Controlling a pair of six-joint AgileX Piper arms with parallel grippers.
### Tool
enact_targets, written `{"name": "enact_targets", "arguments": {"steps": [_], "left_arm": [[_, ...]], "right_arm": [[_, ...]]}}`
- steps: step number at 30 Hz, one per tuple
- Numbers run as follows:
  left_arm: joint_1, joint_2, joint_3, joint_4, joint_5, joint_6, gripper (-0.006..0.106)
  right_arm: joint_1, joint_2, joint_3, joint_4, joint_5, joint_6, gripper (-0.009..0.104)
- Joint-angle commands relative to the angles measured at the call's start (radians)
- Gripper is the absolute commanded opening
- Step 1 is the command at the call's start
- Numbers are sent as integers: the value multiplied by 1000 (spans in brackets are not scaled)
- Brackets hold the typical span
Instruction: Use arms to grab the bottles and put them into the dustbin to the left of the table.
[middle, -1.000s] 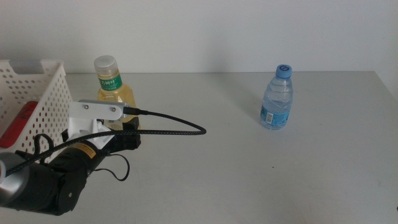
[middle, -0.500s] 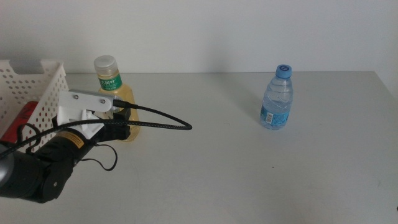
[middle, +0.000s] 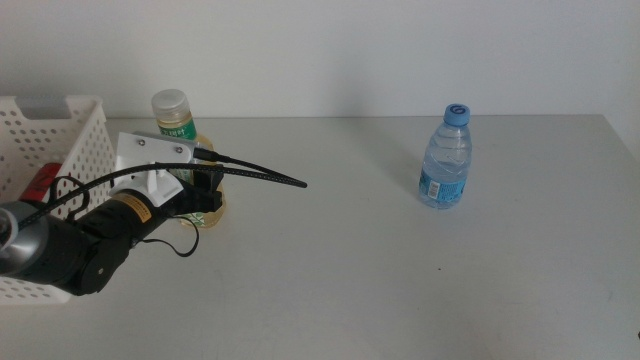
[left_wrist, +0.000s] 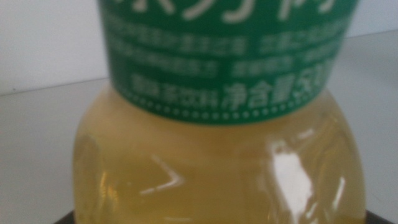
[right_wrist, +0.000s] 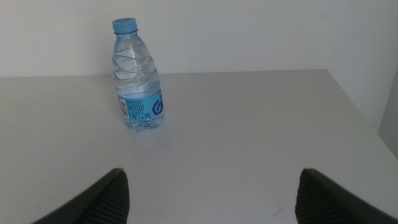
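Middle view: left gripper (middle: 200, 198) at tea bottle (middle: 180, 125), beside bin (middle: 60, 135); water bottle (middle: 446, 160) well apart.

Left wrist: bottle (left_wrist: 217, 155) fills frame; jaw state cannot tell.

Right wrist: right gripper (right_wrist: 211, 193) wide open, empty (waiting).

Risk: off-centre squeeze tips bottle.

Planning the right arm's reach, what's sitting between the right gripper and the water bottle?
Nothing: the right wrist view shows only bare table between the open right gripper and the water bottle.
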Motion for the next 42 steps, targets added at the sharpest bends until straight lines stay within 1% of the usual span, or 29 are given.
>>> {"name": "enact_targets", "arguments": {"steps": [1,2,4,6,8,9,13,15,16,18,21,22,23,25,27,30,31,35,37,39,42], "left_arm": [[9,-70,-27,17,-73,-32,52],[10,-89,-27,28,-56,-41,43],[12,-146,-27,49,56,-82,24],[12,-209,-31,46,194,-114,11],[12,-274,-54,48,362,-135,2],[12,-307,-76,51,462,-147,-2],[11,-415,-207,92,819,-171,-2],[26,-457,-282,63,1009,-161,-2],[44,-471,-331,25,1107,-130,-2],[84,-479,-431,-87,1278,23,-2],[165,-472,-581,-381,1515,384,-2],[195,-466,-628,-455,1590,505,-2],[226,-461,-672,-510,1662,589,-2],[288,-451,-755,-558,1784,652,-2],[342,-441,-818,-581,1850,655,-2],[386,-426,-891,-588,1900,665,-2],[392,-417,-914,-574,1915,672,-2],[393,-368,-998,-445,2019,674,-2],[393,-337,-1018,-401,2040,660,-2],[396,-300,-1027,-367,2044,655,-2],[414,-237,-1027,-350,2051,655,-2]], "right_arm": [[-5,-23,-10,-12,-79,-4,94],[-5,-23,-10,-12,-79,-4,94],[-5,-23,-10,-12,-79,-4,94],[-5,-23,-10,-12,-79,-4,94],[-5,-23,-10,-12,-79,-4,94],[-5,-23,-10,-12,-79,-4,94],[-5,-23,-10,-12,-79,-4,94],[-5,-23,-10,-12,-79,-4,94],[-5,-23,-10,-12,-79,-4,94],[-5,-23,-10,-12,-79,-4,94],[-4,-23,-10,-12,-79,-4,94],[-4,-23,-10,-12,-79,-4,94],[-4,-23,-10,-12,-79,-4,94],[-4,-23,-10,-12,-79,-4,94],[-4,-23,-10,-12,-79,-4,94],[-4,-23,-10,-12,-79,-4,94],[-4,-23,-10,-12,-79,-4,94],[-4,-23,-10,-12,-79,-4,94],[-4,-23,-10,-12,-79,-4,94],[-4,-23,-10,-12,-79,-4,94],[-4,-23,-10,-12,-79,-4,94]]}}
